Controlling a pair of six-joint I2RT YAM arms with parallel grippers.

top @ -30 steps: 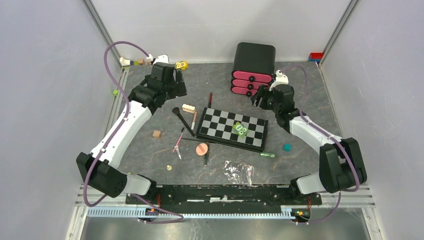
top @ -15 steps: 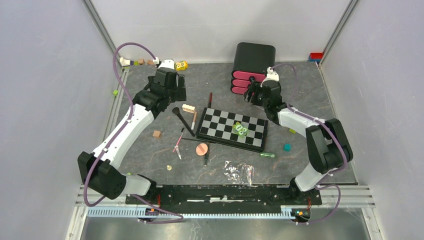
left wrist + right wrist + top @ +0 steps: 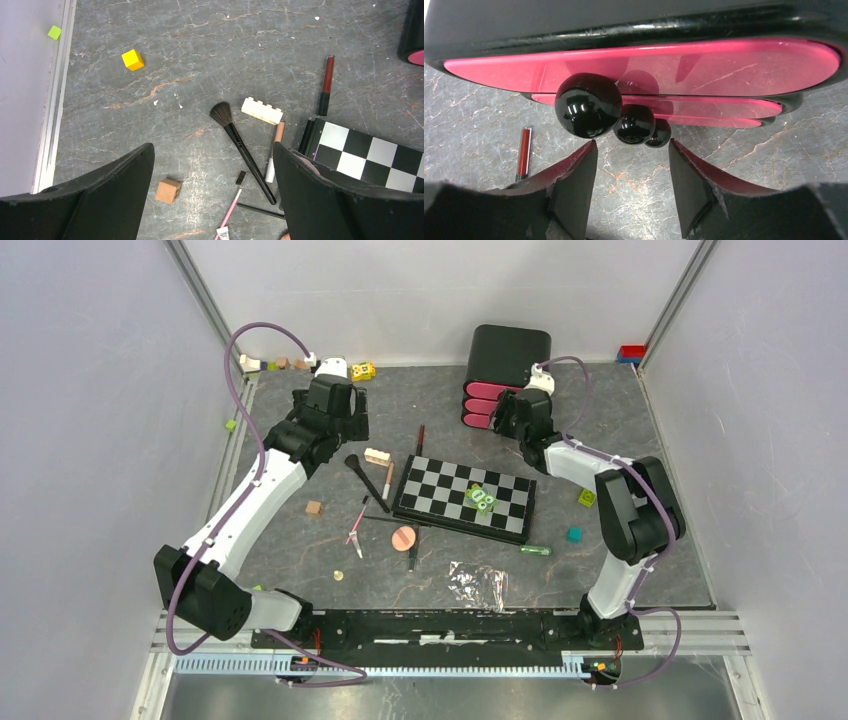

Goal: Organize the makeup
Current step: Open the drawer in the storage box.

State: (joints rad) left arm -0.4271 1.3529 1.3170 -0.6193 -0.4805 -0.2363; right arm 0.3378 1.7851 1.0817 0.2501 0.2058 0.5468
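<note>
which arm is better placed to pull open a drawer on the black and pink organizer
Right. The right gripper sits just before the knobs of the drawer unit, jaws open. The left gripper hangs open above the black brush, well away.

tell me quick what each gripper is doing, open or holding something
Left gripper: open, empty, over the black brush.
Right gripper: open, empty, facing the black drawer knobs.

Grey tbl (image 3: pixel 430 390) — brush (image 3: pixel 366 476), puff (image 3: pixel 404 538), chequered board (image 3: pixel 430 490), drawer unit (image 3: pixel 510 350).
</note>
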